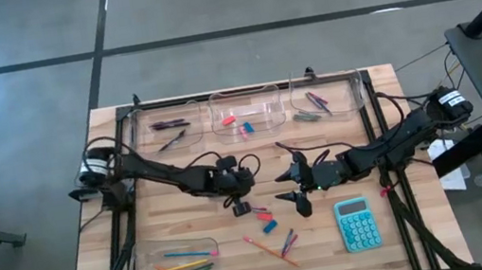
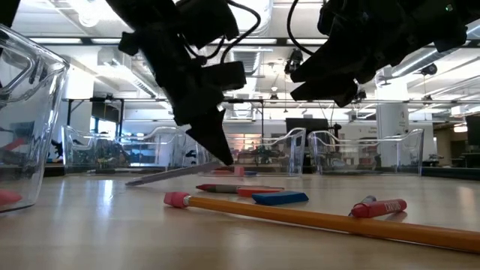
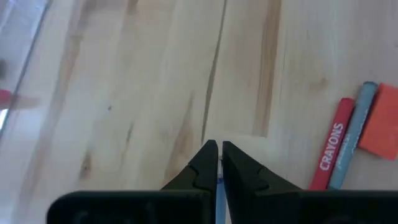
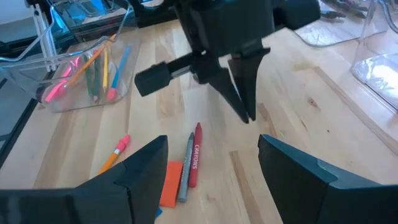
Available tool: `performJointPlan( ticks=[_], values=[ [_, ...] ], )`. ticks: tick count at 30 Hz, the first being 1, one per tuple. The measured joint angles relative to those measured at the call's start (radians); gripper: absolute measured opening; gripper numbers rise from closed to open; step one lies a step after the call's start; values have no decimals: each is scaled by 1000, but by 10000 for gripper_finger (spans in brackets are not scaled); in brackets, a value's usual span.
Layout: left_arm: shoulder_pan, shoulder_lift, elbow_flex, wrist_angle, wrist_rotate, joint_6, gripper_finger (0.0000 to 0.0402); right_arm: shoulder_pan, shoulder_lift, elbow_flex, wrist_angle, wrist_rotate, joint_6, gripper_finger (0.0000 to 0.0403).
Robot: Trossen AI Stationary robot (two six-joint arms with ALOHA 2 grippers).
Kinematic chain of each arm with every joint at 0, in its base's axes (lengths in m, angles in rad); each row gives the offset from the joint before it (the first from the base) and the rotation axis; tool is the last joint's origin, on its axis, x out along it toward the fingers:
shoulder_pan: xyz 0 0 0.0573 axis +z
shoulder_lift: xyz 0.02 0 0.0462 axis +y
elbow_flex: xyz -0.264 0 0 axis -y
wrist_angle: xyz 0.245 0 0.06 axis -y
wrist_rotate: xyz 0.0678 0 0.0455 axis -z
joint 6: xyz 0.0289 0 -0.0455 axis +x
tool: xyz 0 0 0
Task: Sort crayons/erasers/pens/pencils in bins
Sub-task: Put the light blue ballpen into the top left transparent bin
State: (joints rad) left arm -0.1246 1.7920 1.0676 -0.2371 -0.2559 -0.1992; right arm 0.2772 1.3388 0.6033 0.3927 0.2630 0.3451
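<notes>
On wood-grain table (image 3: 124, 93), pointed black left gripper (image 3: 218, 147) closed.

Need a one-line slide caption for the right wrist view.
Open right gripper faces the shut left gripper above a red crayon.

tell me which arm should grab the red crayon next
Right, probably. The right gripper is open, and the red crayon lies on the table just ahead, between its fingers, beside a grey crayon. The left gripper is shut, with the crayon off to one side.
</notes>
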Motion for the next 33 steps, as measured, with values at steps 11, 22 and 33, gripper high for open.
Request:
performJointPlan(
  ticks=[11, 22, 33],
  values=[
    [-1, -166, 0, -96, -67, 24, 1, 0, 0, -3, 1, 0, 2, 238],
    [-2, -315, -12, -138, -95, 30, 1, 0, 0, -4, 13, 0, 3, 238],
    [30, -266, -127, -231, -94, -104, 24, 0, 0, -4, 16, 0, 3, 238]
  ],
)
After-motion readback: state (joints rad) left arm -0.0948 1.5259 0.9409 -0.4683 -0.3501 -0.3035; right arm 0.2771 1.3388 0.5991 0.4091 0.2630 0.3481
